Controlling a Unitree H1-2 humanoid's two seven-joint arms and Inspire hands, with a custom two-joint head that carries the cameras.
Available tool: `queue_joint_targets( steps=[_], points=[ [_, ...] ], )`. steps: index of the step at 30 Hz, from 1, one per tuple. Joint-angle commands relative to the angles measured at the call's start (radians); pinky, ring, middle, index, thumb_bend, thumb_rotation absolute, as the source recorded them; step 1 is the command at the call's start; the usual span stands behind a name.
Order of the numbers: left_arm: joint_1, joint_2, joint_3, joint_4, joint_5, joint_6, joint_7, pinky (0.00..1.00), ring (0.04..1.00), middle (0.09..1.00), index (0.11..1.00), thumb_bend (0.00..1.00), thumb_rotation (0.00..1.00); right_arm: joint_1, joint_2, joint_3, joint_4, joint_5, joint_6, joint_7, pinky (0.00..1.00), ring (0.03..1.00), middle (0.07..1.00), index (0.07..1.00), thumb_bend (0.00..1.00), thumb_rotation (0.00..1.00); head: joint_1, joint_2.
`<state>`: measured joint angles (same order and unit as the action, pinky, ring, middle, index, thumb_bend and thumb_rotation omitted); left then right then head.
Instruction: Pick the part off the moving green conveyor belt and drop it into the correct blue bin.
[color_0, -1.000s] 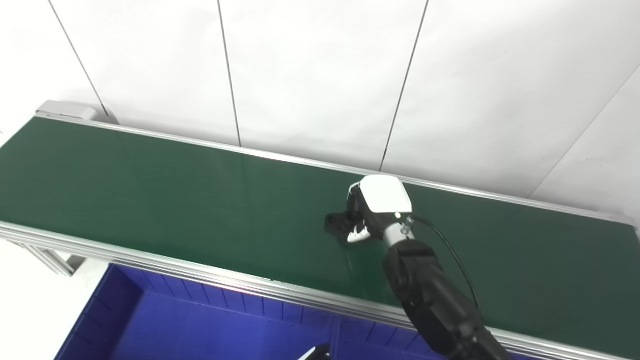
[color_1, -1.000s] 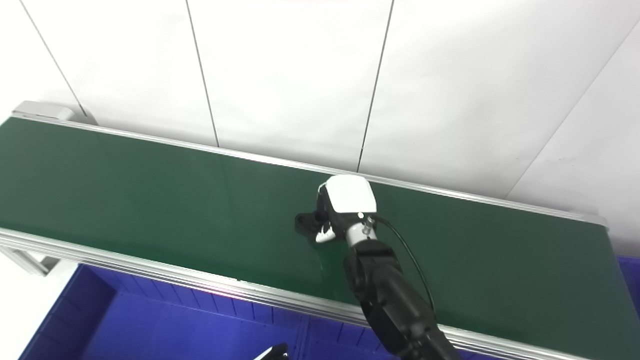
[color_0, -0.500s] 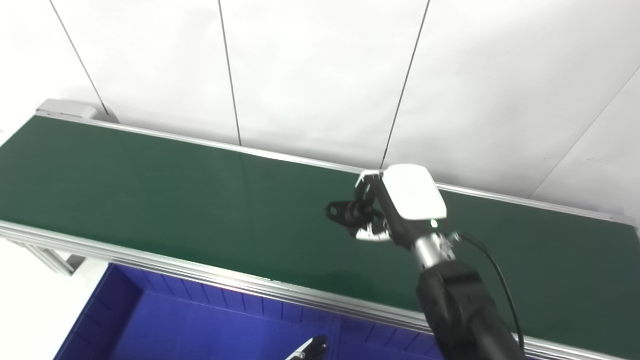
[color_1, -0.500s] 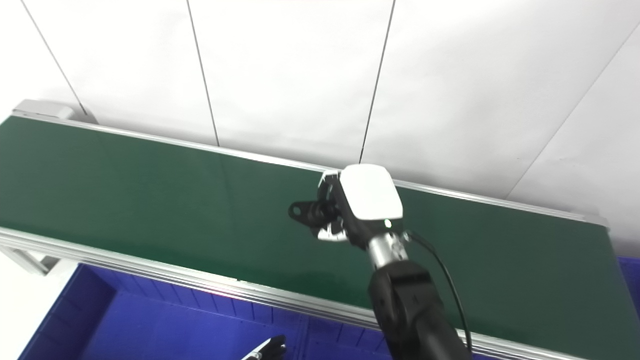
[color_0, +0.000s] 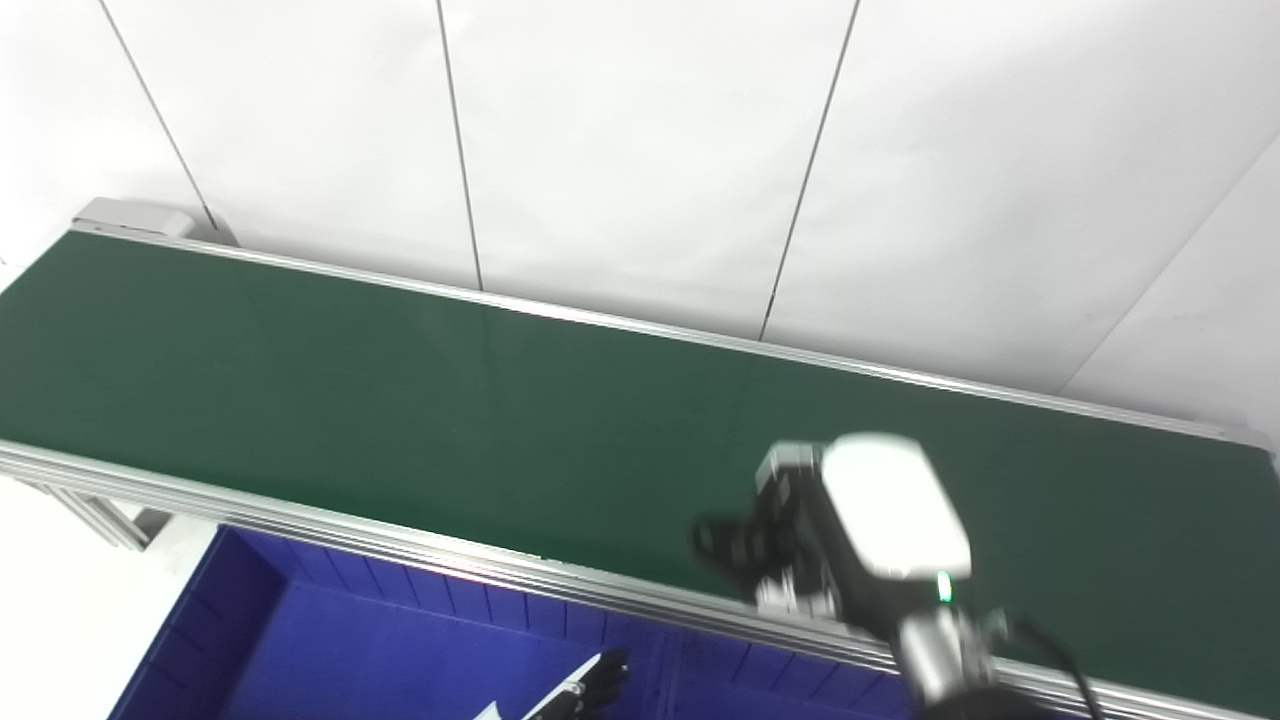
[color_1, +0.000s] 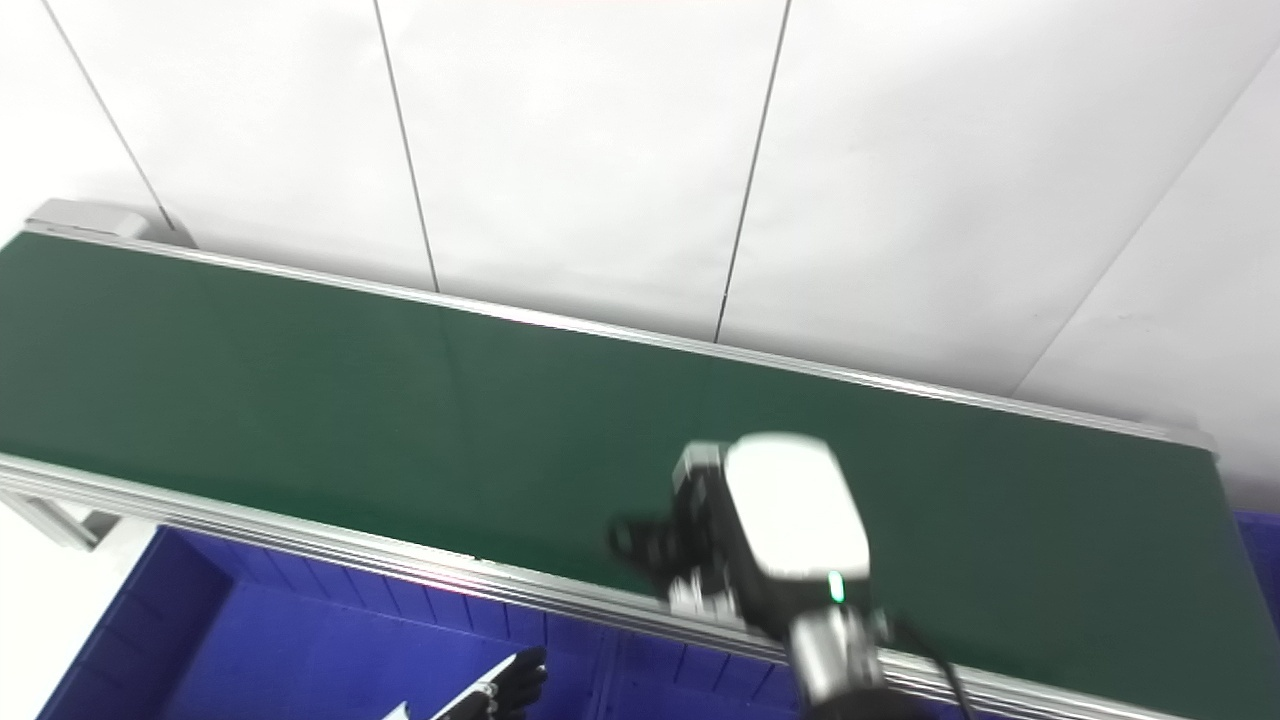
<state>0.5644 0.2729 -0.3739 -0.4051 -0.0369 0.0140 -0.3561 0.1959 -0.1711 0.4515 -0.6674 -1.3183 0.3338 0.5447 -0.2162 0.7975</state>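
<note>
gripping the black part (color_0: 722, 545), right hand (color_0: 850, 530) overhangs the belt's (color_0: 400, 400) near rail (color_0: 400, 548).

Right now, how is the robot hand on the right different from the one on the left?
The right robot hand is up over the green belt, in full view; the left robot hand is low over the blue bin, its dark fingers and white parts showing. The right one grips a small black part; whether the left one holds anything cannot be seen. Both have dark fingers.
</note>
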Motion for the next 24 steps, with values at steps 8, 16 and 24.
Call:
queue_joint_targets(
  steps=[8,16,24],
  points=[
    [-0.001,0.035,0.024,-0.084,-0.063,0.057,-0.021,1.00,1.000,1.000,1.000,0.84,0.68,0.246,0.037,-0.015,0.094,-0.033,-0.047,-0.135,0.17,0.236,0.471,0.487,0.52,0.00,-0.026,0.056],
    [-0.004,0.069,0.073,-0.150,-0.100,0.131,-0.023,1.00,1.000,1.000,1.000,0.87,0.72,0.225,0.060,-0.031,0.153,-0.061,-0.033,-0.127,0.21,0.294,0.476,0.490,0.52,0.00,-0.167,0.157],
    [-0.051,0.119,0.150,-0.185,-0.215,0.185,-0.043,1.00,1.000,1.000,1.000,0.86,0.73,0.156,0.138,-0.024,0.204,-0.133,-0.011,-0.067,0.18,0.264,0.474,0.486,0.53,0.00,-0.343,0.260]
  ],
)
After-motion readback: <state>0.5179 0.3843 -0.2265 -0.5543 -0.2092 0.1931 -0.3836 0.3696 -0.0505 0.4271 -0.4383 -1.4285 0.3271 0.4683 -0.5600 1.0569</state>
